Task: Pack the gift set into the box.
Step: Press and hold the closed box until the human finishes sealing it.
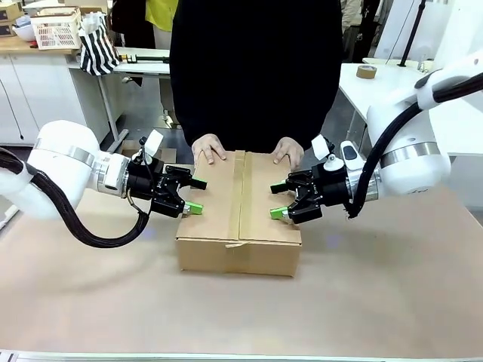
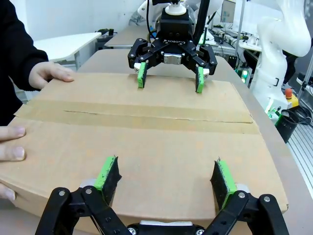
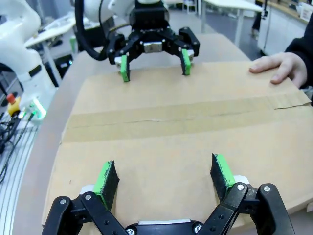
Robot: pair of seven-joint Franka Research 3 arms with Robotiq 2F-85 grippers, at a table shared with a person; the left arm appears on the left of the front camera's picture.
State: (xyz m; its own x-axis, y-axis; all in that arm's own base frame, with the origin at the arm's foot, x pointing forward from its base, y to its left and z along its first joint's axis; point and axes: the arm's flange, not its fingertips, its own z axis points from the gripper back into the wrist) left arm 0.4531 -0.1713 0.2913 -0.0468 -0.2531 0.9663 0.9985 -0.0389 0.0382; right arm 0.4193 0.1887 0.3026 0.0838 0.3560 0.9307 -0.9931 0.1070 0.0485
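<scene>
The box (image 1: 219,207) is a brown cardboard carton in the middle of the table, flaps down, with a tan tape strip (image 1: 240,192) along its seam. A person's hands (image 1: 209,148) rest on its far edge. My left gripper (image 1: 196,196) hovers open over the box's left edge, fingers level with the top, nothing between them. Opposite it, my right gripper (image 1: 278,201) is open at the right edge. In the left wrist view my left gripper (image 2: 164,176) faces the right gripper (image 2: 169,79) across the box (image 2: 146,142). The gift set is out of view.
Brown tabletop (image 1: 377,286) lies bare in front of and beside the box. A white table at the back right carries a tape roll (image 1: 367,72). A white basket (image 1: 56,32) and a striped bag (image 1: 98,49) sit at the back left.
</scene>
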